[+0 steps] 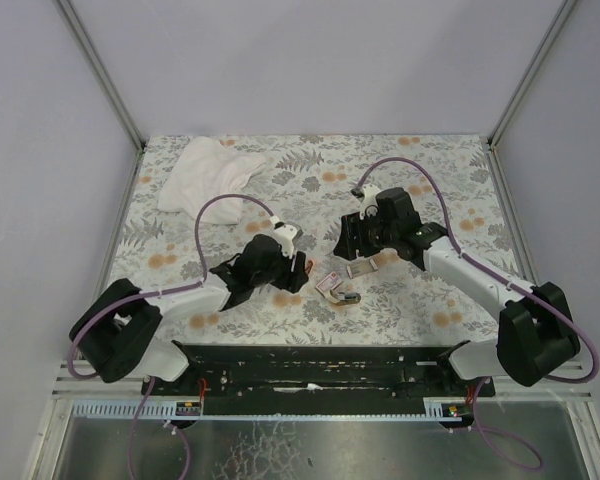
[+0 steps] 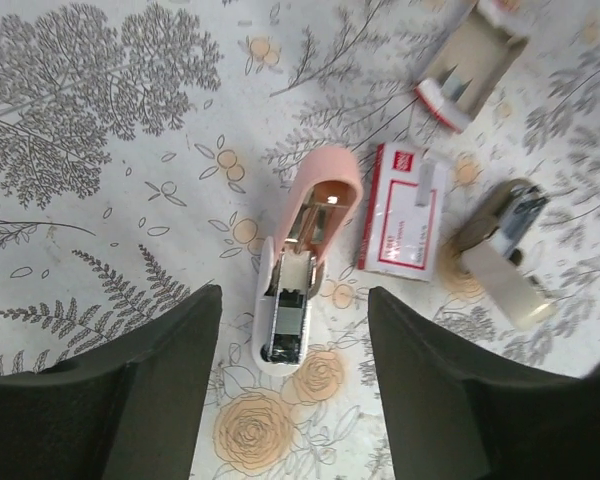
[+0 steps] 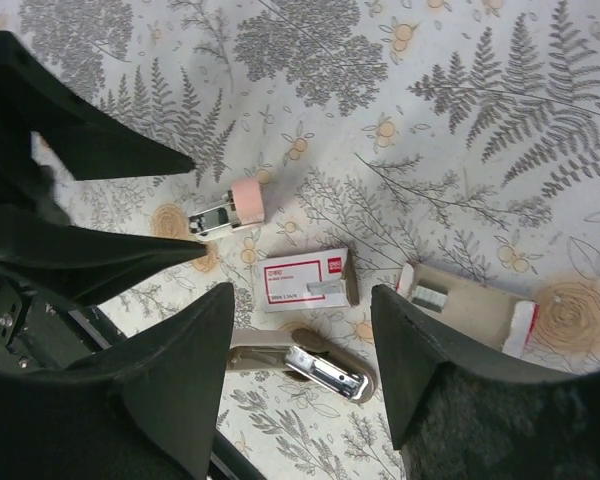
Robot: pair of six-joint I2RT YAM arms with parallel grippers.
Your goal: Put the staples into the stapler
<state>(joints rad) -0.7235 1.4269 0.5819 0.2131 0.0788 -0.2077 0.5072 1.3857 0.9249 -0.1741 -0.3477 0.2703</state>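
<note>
Currently the left gripper is hanging over the table with its jaws spread wide and gripping nothing. The stapler is lying on the floral surface in the gap between the two dark fingers, touching neither. It is sitting open: the pink top is swung away from the fingers and the silver channel is facing up.

Just beside the stapler's pink end, the box is lying flat with its red-bordered label up. A short grey strip is resting across the box's far edge. Past the box, the tray is sitting pulled out and apart from it, open side up, with a few staples showing inside. On the box's other side, a tan tool with silver metal parts is lying near it; I cannot tell what it is.

The right gripper is also standing open and empty, its fingers spread above the box and the tan tool. In the right wrist view the tray is lying to the right of the box, and the stapler is sitting to its left, beside the left gripper's fingertips.

In the top view, a white cloth is lying crumpled at the far left corner, well apart from everything else.
</note>
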